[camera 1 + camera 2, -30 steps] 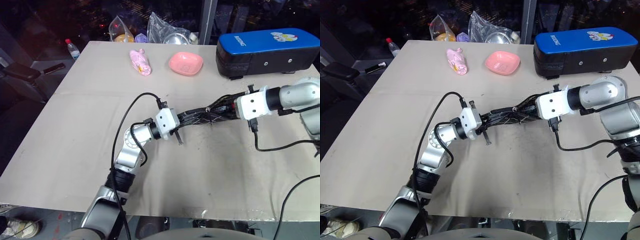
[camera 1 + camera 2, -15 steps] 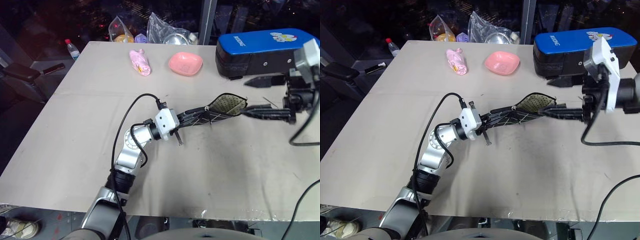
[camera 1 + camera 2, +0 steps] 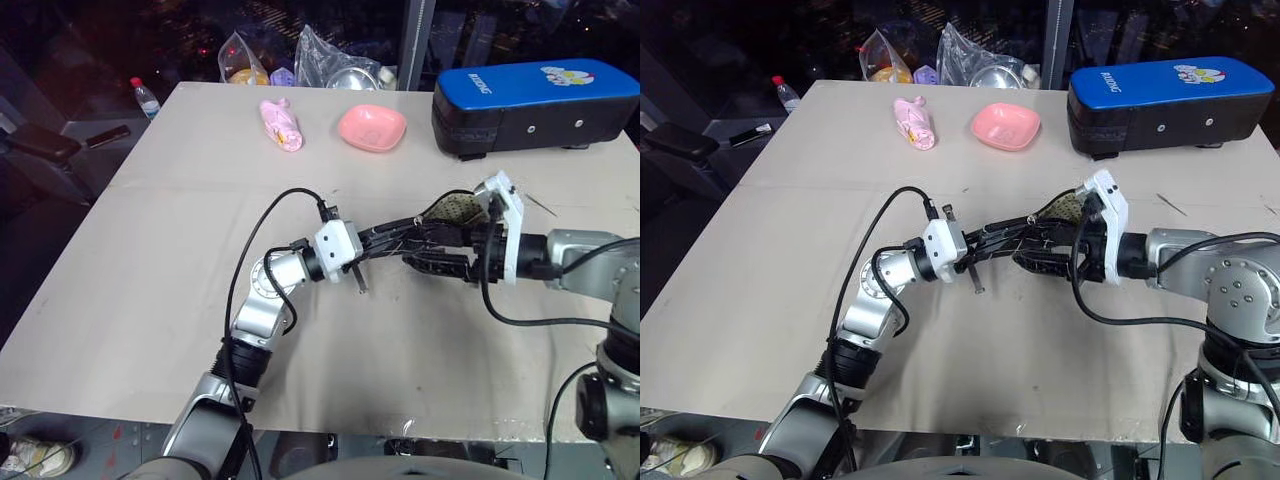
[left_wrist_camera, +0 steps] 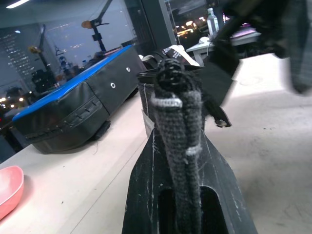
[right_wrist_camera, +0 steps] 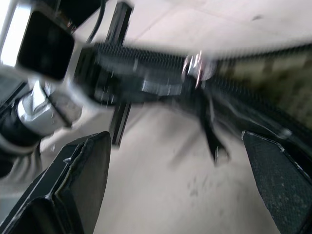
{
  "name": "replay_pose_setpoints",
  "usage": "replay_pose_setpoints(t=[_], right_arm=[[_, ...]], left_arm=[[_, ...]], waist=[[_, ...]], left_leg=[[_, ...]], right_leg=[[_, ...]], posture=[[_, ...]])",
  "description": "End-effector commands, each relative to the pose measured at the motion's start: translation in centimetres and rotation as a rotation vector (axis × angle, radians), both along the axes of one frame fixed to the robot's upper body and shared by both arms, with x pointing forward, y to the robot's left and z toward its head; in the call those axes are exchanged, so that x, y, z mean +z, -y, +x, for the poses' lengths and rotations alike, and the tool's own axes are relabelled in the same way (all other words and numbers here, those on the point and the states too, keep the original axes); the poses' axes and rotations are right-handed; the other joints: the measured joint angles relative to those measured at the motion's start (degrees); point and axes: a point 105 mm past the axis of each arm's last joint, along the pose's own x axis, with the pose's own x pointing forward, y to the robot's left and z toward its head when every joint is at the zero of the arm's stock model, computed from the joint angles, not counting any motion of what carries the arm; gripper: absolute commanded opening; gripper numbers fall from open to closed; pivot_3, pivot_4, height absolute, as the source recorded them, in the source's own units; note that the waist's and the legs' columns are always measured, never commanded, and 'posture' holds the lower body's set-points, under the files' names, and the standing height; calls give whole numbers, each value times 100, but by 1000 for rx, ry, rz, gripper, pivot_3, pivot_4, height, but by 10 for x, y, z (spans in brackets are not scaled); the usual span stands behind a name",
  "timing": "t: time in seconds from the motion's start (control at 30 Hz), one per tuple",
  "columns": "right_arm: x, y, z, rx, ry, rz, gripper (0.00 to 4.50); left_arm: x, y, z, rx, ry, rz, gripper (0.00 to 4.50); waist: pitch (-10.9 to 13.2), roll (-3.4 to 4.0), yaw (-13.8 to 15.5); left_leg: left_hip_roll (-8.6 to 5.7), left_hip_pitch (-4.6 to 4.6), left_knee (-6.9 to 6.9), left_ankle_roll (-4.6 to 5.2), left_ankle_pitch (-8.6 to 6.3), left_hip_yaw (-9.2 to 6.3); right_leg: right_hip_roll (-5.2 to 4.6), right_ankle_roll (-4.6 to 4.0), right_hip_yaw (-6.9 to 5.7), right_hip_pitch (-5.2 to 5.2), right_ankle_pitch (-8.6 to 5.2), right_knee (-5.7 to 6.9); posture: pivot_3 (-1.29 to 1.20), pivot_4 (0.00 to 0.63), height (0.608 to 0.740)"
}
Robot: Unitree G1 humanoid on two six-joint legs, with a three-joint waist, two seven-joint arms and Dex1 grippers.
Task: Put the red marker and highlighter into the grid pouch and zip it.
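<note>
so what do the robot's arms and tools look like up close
Both arms are silver-grey metal with rounded joints, white blocky wrist housings and loose black cables. The left tool and the right tool each have two flat black fingers, scuffed along the edges.

White lettering ran along the blue lid of the big blue-and-black case (image 3: 535, 105), at about one o'clock on the table. It was too small to read. A small cartoon print sat beside it.

Lab: bare test table (image 3: 150, 250), dark windows.
</note>
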Motion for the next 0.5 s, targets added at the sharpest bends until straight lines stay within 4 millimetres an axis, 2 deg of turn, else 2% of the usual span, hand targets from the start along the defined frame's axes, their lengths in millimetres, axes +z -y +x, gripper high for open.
replay_pose_setpoints(t=[0.03, 0.27, 0.37, 0.5], right_arm=[[13, -3, 4, -26, 13, 89, 4360], [9, -10, 2, -35, -22, 150, 4360], [9, -11, 3, -51, -27, 162, 3628], [8, -9, 3, -67, -33, 162, 1803]], left_arm=[[6, 5, -6, -37, 83, 38, 0], [4, 7, -7, -49, 91, 46, 0], [4, 7, -7, -52, 92, 47, 0], [3, 7, -7, -52, 91, 48, 0]], waist=[[0, 0, -12], [0, 0, -14], [0, 1, -18], [0, 1, -20]], left_leg=[[0, 0, 0, 0, 0, 1], [0, 0, -2, 1, -1, 3], [0, 0, -3, 1, -1, 2], [0, 0, -4, 1, -1, 2]], right_leg=[[0, 0, 2, 0, 0, 0], [1, 0, 2, 0, 0, 0], [0, 0, 3, -1, 0, 0], [3, 0, 3, -1, 0, -1]], posture=[[0, 150, 740], [0, 150, 740], [0, 150, 740], [0, 150, 740]])
